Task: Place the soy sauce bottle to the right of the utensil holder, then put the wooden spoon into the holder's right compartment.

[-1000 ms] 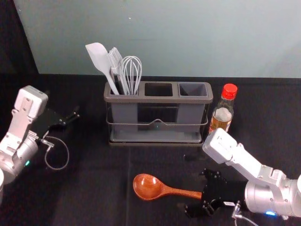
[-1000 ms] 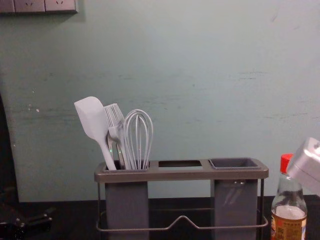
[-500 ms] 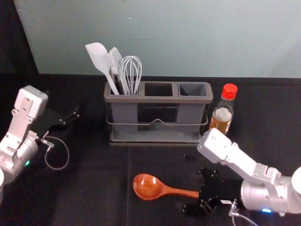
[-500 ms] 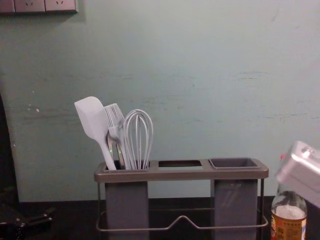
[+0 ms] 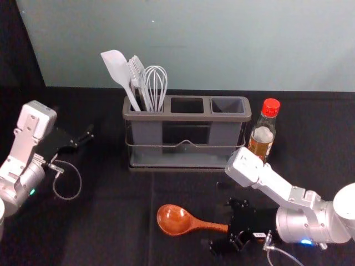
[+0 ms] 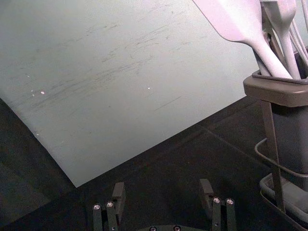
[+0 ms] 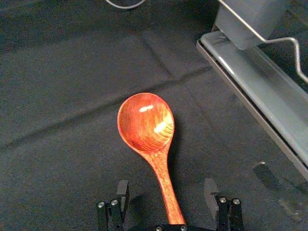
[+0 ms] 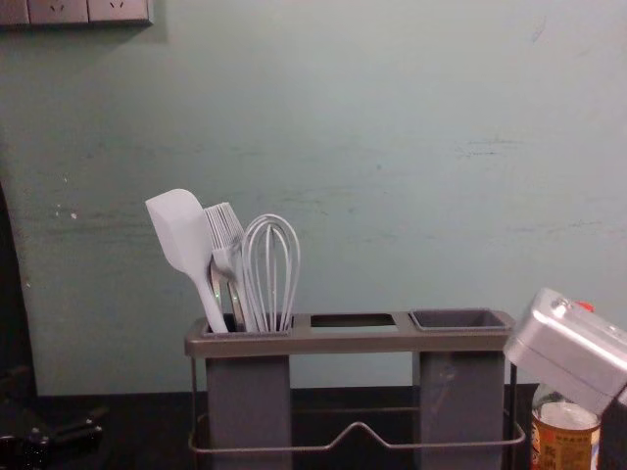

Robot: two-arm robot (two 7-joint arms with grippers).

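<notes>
In the head view my right gripper [image 5: 223,226] is at the handle end of the wooden spoon [image 5: 176,220], which lies bowl-left before the utensil holder [image 5: 186,117]. The right wrist view has the right gripper [image 7: 167,192] open, the spoon's handle [image 7: 166,187] running between its fingers. The red-capped soy sauce bottle [image 5: 262,133] stands upright just right of the holder. The holder's right compartment [image 5: 227,106] has nothing in it. My left gripper [image 5: 83,139] is parked left of the holder; in the left wrist view the left gripper [image 6: 164,197] is open and holds nothing.
A white spatula [image 5: 117,71], a brush and a whisk [image 5: 155,83] stand in the holder's left compartment. The wall [image 5: 222,44] rises behind the table. In the chest view, the right arm's pale housing partly covers the bottle [image 8: 565,439].
My right gripper has shifted left along the spoon's handle, covering more of it in the head view. The spoon, bottle, holder and left arm have stayed put.
</notes>
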